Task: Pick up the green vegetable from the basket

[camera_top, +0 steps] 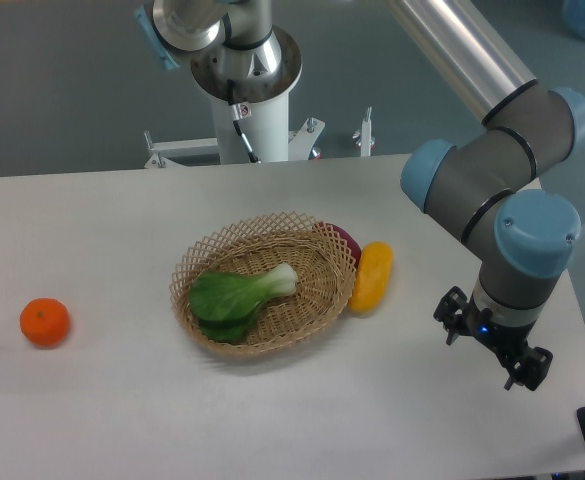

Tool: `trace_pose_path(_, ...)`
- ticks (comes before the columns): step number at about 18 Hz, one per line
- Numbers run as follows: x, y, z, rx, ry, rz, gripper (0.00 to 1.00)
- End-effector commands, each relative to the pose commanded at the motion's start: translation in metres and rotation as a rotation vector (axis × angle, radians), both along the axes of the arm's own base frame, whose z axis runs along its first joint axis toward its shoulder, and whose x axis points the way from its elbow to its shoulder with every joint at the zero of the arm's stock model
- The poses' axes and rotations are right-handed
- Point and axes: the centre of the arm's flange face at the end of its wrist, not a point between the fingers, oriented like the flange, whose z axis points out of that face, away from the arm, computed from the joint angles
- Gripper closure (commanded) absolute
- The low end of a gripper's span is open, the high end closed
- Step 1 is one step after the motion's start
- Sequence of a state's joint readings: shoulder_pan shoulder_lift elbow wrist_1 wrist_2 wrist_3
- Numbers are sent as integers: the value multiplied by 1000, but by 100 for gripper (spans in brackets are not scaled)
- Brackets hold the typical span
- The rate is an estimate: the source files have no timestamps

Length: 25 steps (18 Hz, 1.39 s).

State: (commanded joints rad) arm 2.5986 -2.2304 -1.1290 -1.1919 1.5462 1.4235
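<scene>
Green bok choy [240, 296] is lying in the wicker basket [324, 247]; I am hovering my gripper [492, 350] well apart, spread uncertain.

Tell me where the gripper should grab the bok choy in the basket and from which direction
Probably the pale stalk, taken from straight above. The bok choy lies flat in the shallow basket, so its rim blocks a side approach; the stalk looks narrower and firmer than the floppy leaves. The gripper is off to one side.

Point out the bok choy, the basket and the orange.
bok choy [234, 298]: fixed camera, on its green leaves.
basket [324, 262]: fixed camera, on the right lattice rim.
orange [45, 322]: fixed camera, on its middle.
</scene>
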Motion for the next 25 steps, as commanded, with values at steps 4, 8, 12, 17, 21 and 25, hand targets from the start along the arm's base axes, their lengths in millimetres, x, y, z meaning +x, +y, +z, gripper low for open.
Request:
trace_pose_path(4,2,1,0,1,0,1,0)
trace_pose_path(8,3,2,0,1,-3,9,0)
trace_pose_path(12,6,5,-1,0,0,8,0)
trace_pose_path(17,20,3,-3,4,-19,40,0)
trace_pose_path(21,60,12,-2,-7,-41,23,0)
trace_pose_path(25,125,6,-12,-35,-81,-4,0)
